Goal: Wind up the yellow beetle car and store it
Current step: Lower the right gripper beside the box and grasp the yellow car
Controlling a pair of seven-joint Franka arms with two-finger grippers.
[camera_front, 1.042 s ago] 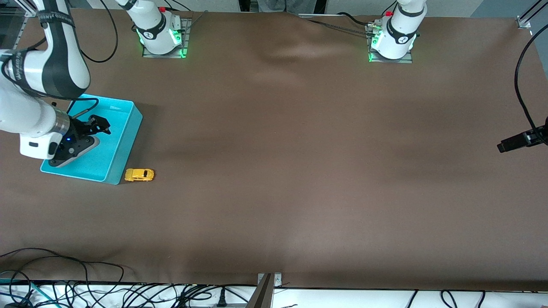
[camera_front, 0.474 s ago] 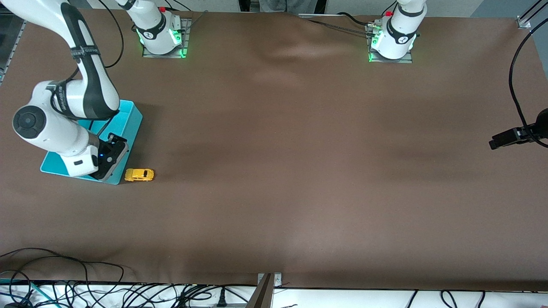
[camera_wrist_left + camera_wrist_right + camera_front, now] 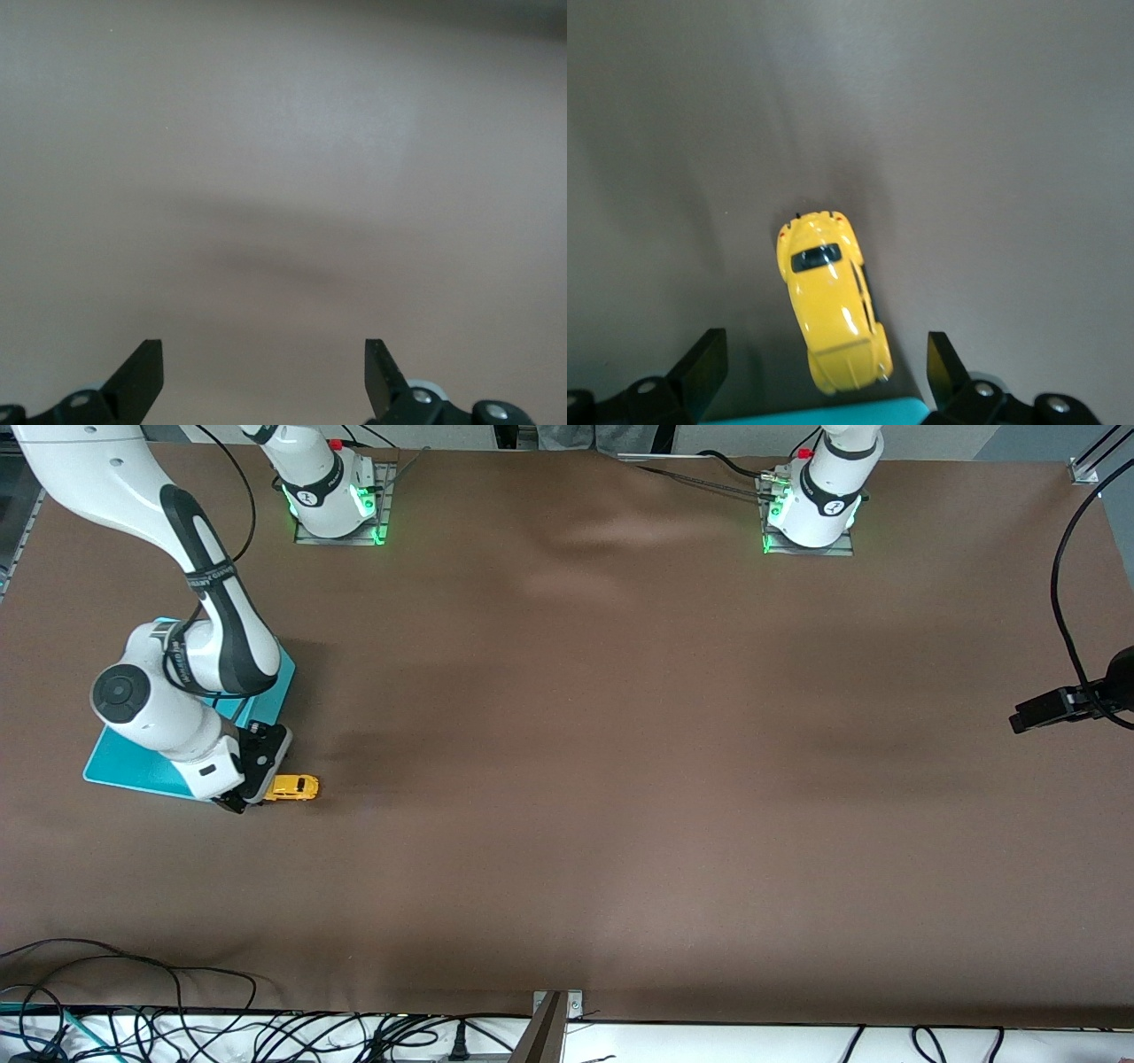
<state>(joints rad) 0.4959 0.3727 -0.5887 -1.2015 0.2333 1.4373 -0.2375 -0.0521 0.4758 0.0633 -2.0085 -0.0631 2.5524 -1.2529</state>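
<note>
The yellow beetle car [image 3: 293,786] stands on the brown table beside the turquoise bin's [image 3: 133,772] corner nearest the front camera. In the right wrist view the car [image 3: 831,303] lies between and just ahead of the spread fingertips [image 3: 704,361], one end next to the bin's rim [image 3: 824,414]. My right gripper [image 3: 241,797] is open and empty, low over the bin's corner beside the car. My left gripper [image 3: 264,370] is open and empty over bare table; in the front view it shows at the table's edge at the left arm's end [image 3: 1045,708].
Both arm bases [image 3: 332,496] stand along the table's back edge. Cables [image 3: 133,1010] lie past the table's edge nearest the front camera.
My right gripper has moved from over the inside of the bin to its corner beside the car. The car has not moved. The left gripper has drifted slightly.
</note>
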